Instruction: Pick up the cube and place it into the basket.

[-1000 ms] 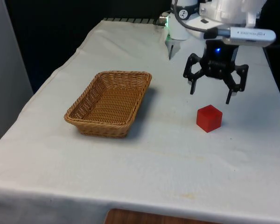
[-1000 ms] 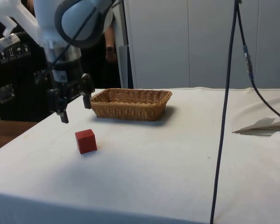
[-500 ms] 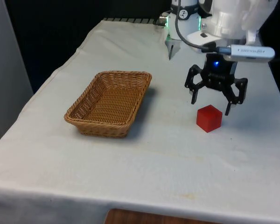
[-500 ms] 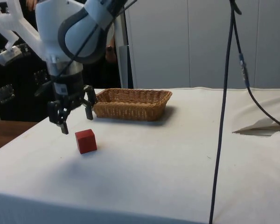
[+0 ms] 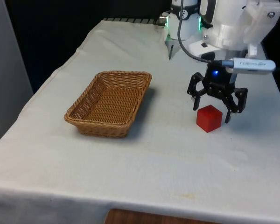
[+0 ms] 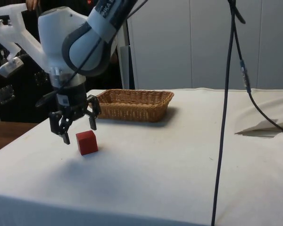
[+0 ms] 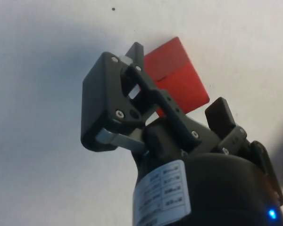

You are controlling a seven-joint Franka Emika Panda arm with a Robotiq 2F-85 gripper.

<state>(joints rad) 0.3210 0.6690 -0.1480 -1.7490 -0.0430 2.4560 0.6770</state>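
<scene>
Gripper [image 5: 212, 115] spread wide, fingers straddling the red cube [image 5: 209, 118] without gripping it. Wicker basket [image 5: 109, 102] sits at the front view's left; cube rests on the white cloth [image 5: 144, 163] to its right, well apart.

Gripper [image 5: 212, 113] has dropped from above the red cube [image 5: 209, 118] down to cube height, jaws wide open. Fingers now straddle the cube's far side. Contact is hard to tell, probably none yet.
</scene>
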